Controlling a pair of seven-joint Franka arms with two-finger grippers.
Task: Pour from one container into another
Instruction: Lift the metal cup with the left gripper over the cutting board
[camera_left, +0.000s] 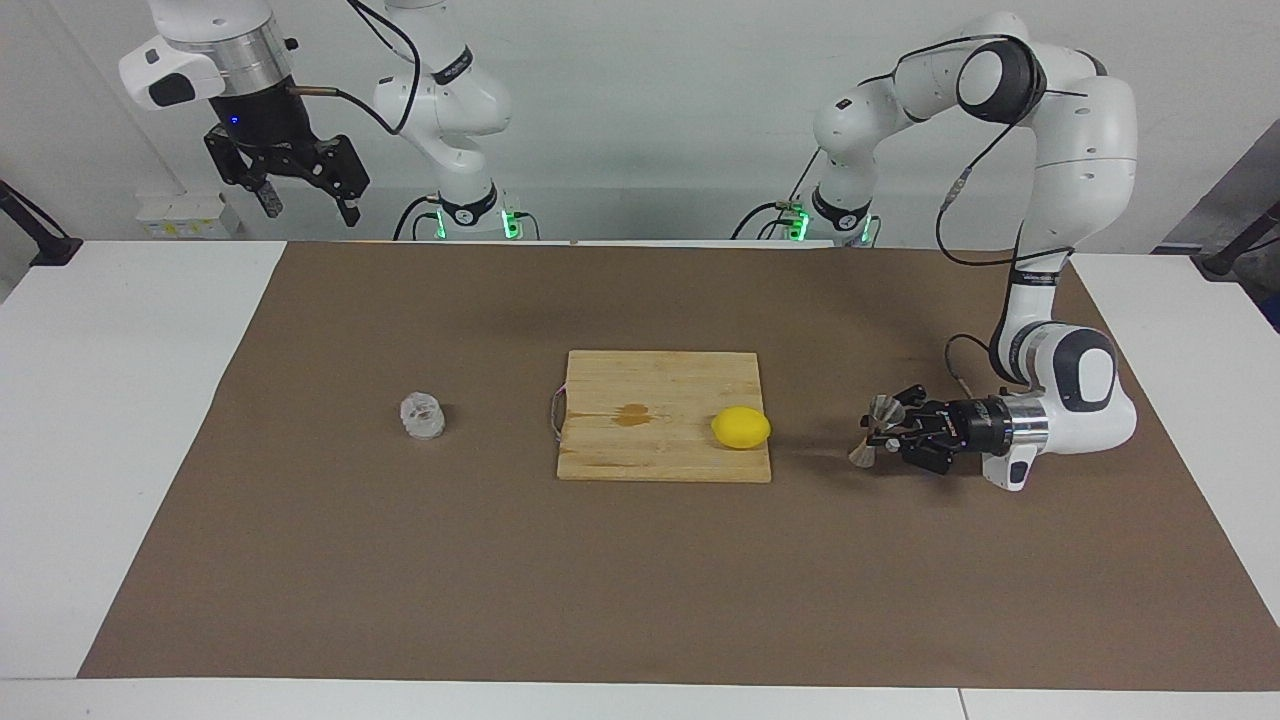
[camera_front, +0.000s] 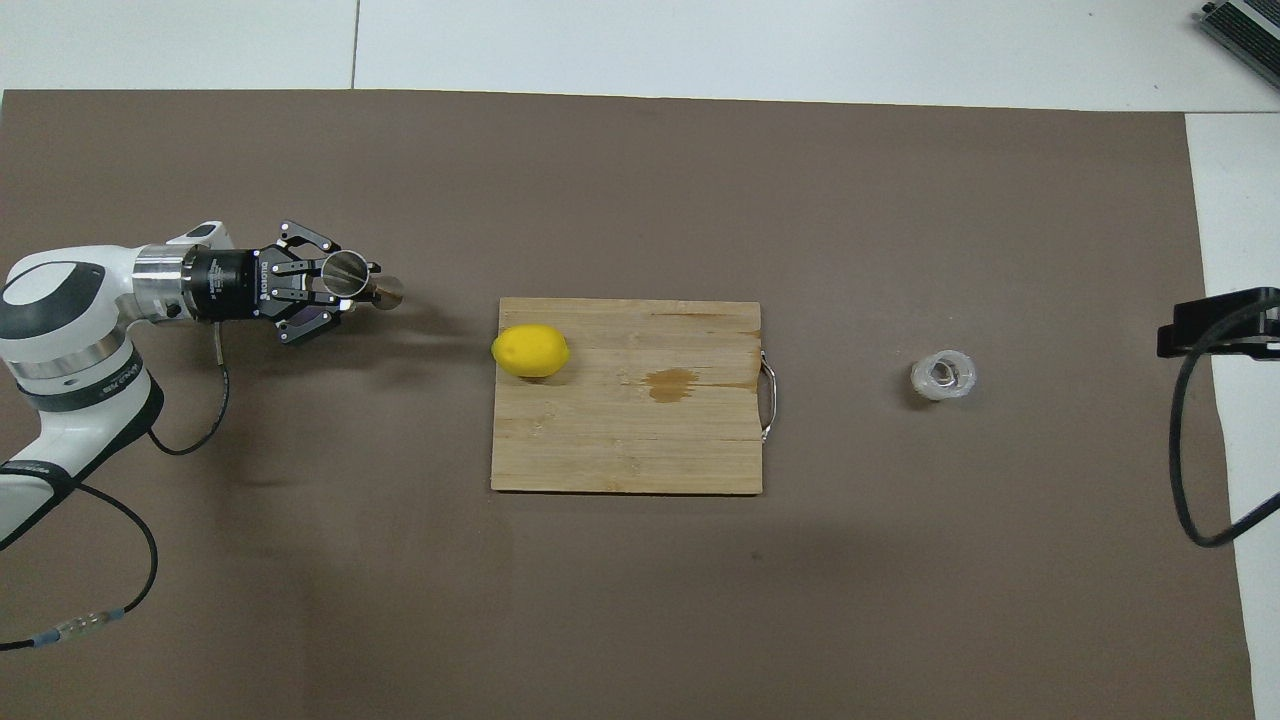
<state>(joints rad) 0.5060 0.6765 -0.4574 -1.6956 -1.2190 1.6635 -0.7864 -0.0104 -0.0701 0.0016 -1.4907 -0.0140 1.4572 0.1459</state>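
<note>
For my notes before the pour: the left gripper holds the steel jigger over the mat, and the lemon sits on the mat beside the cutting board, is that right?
Not quite: the lemon sits on the cutting board itself, at its edge toward the left arm's end, as the overhead view shows. The left gripper does hold the steel jigger over the mat.

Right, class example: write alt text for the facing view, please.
The left gripper holds a steel jigger above the brown mat, beside a cutting board carrying a lemon. A faceted glass cup stands toward the right arm's end; the right gripper waits, open.
</note>
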